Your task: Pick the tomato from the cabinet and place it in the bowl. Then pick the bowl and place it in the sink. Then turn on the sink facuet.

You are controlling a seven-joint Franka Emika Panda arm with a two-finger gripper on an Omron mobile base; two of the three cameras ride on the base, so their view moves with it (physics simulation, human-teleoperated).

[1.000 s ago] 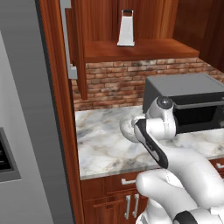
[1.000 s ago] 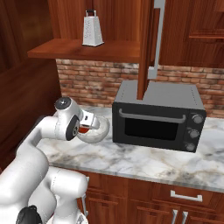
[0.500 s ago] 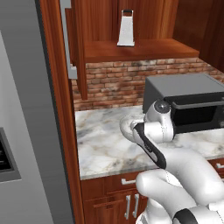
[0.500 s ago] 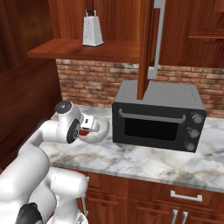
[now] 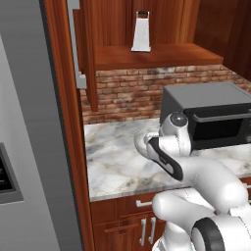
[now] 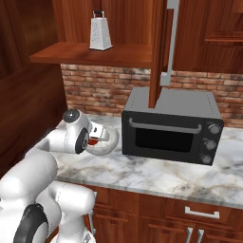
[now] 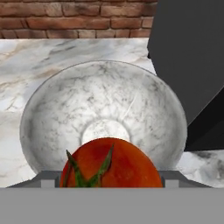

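- Marble desk (image 5: 112,162) runs beneath a brick backsplash (image 5: 122,95), with your arm reaching over it beside a black toaster oven (image 6: 173,126).
- Your tool (image 6: 96,137) hangs over the bowl (image 7: 103,113), which sits on the desk just left of the oven, its rim close to the oven's side.
- You see the tomato (image 7: 111,164) large at the bottom of the hand view, stem leaves facing the camera, directly above the bowl's pale centre.
- Your tool's jaws stand wide, with the tomato between them; whether they press it you cannot tell.
- Above you, the cabinet (image 5: 152,54) shows its shelf board carrying a metal grater (image 5: 141,32), its grey bar handle (image 6: 170,40) on the open door.
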